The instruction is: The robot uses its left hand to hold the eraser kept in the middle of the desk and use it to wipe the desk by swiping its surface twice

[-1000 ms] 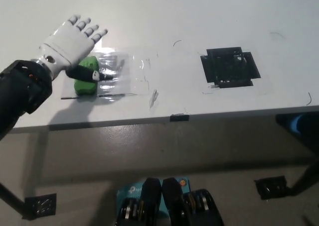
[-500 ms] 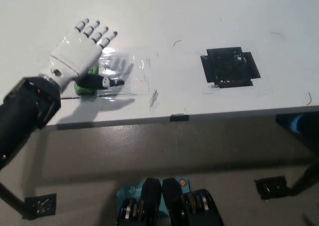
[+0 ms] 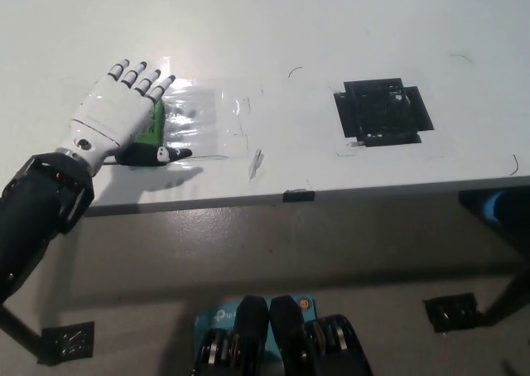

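Left hand: the white hand lies palm down over the eraser near the front left of the desk, fingers spread and pointing toward the far edge, thumb stretched along the eraser's near side; whether it actually grips the eraser cannot be told.
Eraser: a green eraser sits under the hand, only a strip of it showing between fingers and thumb, resting on the left end of the clear sheet.
Clear sheet: a shiny plastic film taped flat on the desk, running right from the hand.
Black patch: a dark square of tape lies toward the right side, well apart from the hand.
Desk: white top, front edge running across the view.
Right hand: not in view.
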Available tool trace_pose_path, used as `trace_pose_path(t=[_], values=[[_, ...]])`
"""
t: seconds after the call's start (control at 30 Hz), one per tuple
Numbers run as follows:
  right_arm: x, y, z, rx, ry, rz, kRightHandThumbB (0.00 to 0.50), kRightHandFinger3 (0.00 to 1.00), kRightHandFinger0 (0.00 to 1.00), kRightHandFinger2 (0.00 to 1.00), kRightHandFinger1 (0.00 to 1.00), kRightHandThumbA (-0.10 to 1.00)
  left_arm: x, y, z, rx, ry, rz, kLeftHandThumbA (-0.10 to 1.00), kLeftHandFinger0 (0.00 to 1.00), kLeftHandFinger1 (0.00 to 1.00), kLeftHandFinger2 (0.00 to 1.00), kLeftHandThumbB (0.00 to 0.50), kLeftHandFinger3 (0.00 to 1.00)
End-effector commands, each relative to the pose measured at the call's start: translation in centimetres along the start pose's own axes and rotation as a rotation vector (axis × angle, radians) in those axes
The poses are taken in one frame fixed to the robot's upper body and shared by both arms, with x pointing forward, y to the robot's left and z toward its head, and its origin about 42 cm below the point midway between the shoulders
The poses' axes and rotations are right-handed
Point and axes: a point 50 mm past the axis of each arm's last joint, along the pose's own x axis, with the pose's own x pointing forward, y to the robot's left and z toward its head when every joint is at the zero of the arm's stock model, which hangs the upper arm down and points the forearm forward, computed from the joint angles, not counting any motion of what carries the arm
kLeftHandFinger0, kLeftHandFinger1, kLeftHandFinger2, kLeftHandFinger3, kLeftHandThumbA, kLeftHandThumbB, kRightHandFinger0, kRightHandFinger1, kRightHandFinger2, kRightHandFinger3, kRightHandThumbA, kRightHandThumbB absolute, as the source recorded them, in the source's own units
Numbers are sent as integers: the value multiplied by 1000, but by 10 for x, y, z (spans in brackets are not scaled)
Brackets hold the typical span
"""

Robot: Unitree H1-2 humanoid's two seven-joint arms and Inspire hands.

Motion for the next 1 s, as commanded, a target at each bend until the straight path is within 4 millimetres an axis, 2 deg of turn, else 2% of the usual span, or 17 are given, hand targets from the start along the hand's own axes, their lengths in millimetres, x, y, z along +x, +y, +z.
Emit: trace_pose_path(t=[0.0,0.03,0.1,0.13,0.23,0.27,0.37,0.4,0.43,0.53,0.6,0.7,0.8,0.97], values=[[2,-6,12,22,-87,-22,304,1000,1000,1000,1000,1000,11,23,-18,27,64,79,1000,1000,1000,1000,414,1000],[3,-7,14,25,-91,-23,291,1000,1000,1000,1000,1000,14,24,-19,12,66,77,1000,1000,1000,1000,410,1000],[4,-7,13,31,-92,-28,318,1000,1000,1000,1000,1000,15,23,-19,12,66,79,1000,1000,1000,1000,410,1000],[4,-7,14,26,-91,-29,384,1000,1000,1000,1000,1000,14,18,-16,10,62,101,1000,1000,1000,1000,394,1000],[3,-5,14,33,-94,-33,413,1000,1000,1000,1000,1000,14,12,-11,-28,65,90,1000,1000,1000,1000,399,1000],[3,-4,15,27,-93,-33,386,1000,1000,1000,1000,1000,13,8,-8,-55,76,87,1000,1000,1000,1000,420,1000],[4,-4,15,28,-97,-34,350,1000,1000,1000,1000,1000,14,-4,0,-84,93,67,1000,1000,1000,1000,410,1000],[5,-3,15,31,-100,-33,348,1000,1000,1000,1000,1000,15,-3,-2,-82,95,69,1000,1000,1000,1000,409,1000],[6,-2,15,37,-105,-30,346,1000,1000,1000,1000,1000,15,-6,0,-92,109,50,1000,1000,1000,1000,383,1000],[5,0,14,45,-103,-35,371,1000,1000,1000,1000,1000,15,-10,2,-123,123,14,1000,1000,1000,1000,355,1000],[3,0,14,49,-94,-47,389,1000,1000,1000,1000,1000,11,-18,4,-146,126,16,1000,1000,1000,1000,370,1000],[2,1,13,56,-97,-51,336,1000,1000,1000,1000,1000,9,-24,5,-140,132,-10,1000,1000,1000,1000,397,1000],[2,2,13,57,-99,-53,309,1000,1000,1000,1000,1000,7,-28,4,-147,145,-36,1000,1000,1000,1000,392,1000],[1,3,10,55,-96,-57,280,1000,1000,1000,1000,1000,-3,-44,5,-208,166,-50,1000,1000,1000,1000,421,1000]])
